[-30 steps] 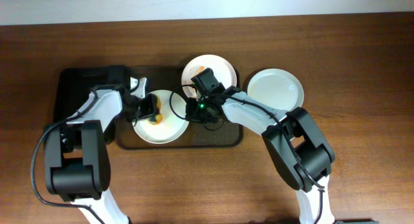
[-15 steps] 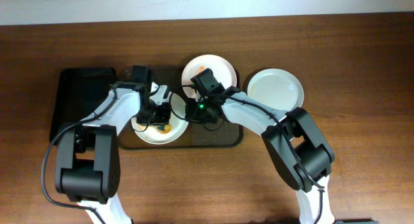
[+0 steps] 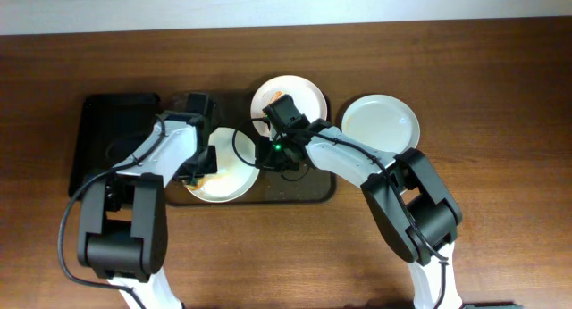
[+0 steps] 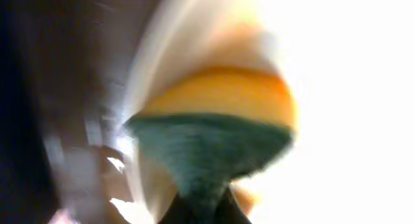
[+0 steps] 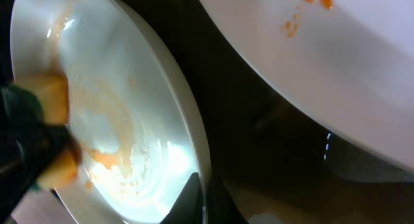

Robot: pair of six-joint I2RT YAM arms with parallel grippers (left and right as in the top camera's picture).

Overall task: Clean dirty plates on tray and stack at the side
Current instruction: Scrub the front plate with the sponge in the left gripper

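Observation:
A dirty white plate (image 3: 228,171) smeared with orange lies on the dark tray (image 3: 304,191). My left gripper (image 3: 202,162) is shut on a yellow and green sponge (image 4: 213,130) pressed against the plate's left side. My right gripper (image 3: 264,154) is shut on the plate's right rim (image 5: 202,185). The sponge also shows in the right wrist view (image 5: 45,114). A second dirty plate (image 3: 299,93) with orange spots (image 5: 310,30) sits at the tray's back. A clean white plate (image 3: 380,121) lies on the table to the right of the tray.
A black tray or bin (image 3: 107,130) lies at the left of the brown table (image 3: 500,211). Both arms cross over the dark tray.
My left gripper swept the sponge across the plate, right and then back to the plate's left side. The right gripper has held the rim still.

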